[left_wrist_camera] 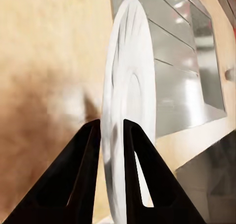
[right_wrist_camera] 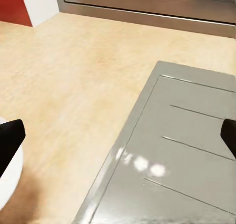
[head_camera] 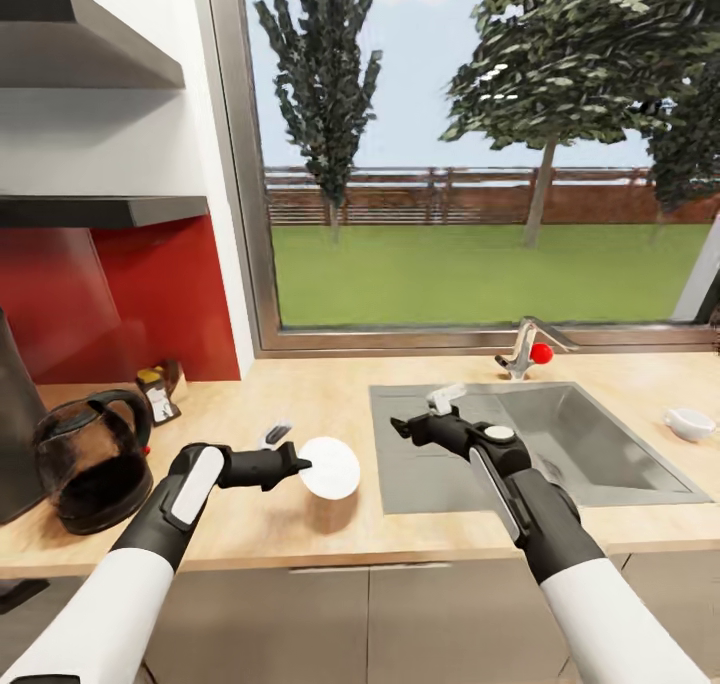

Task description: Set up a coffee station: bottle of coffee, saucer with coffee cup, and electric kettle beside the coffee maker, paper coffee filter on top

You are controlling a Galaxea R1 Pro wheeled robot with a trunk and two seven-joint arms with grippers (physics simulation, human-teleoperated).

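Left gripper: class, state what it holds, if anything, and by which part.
The left gripper holds the round white saucer by its rim, jaws shut on the edge, the disc lifted above the wooden countertop.

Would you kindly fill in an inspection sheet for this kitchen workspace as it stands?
Surface: wooden countertop with inset steel sink.
Job's things: saucer held on edge above the counter; electric kettle at left; coffee cup at far right; small bottle of coffee by the red backsplash.
Grippers: left gripper shut on saucer; right gripper open, empty.
Cables: nothing seen.
Surroundings: window, faucet, wall shelves.
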